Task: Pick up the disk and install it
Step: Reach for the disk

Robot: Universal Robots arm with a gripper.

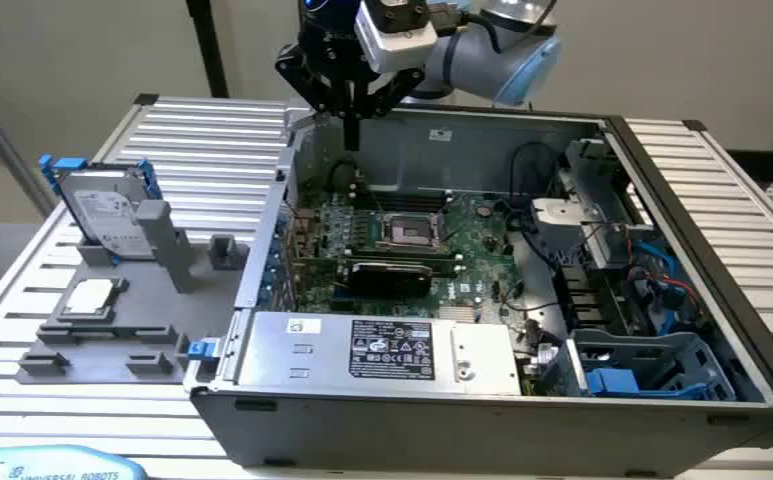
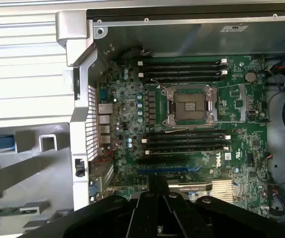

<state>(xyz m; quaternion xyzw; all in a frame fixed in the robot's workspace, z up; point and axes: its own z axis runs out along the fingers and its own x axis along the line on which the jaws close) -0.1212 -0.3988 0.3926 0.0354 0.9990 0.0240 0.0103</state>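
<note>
Hovering above the computer case (image 1: 493, 415), gripper (image 1: 353, 138) with fingers pressed together, empty; disk (image 1: 101, 214) partly hidden by its grey holder (image 1: 162, 238)

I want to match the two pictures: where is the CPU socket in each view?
Exterior view: the CPU socket is at the centre of the green motherboard inside the open case.
Wrist view: the CPU socket lies between two banks of black memory slots.
Shared landmark: the memory slots, running beside the socket in both.
</note>
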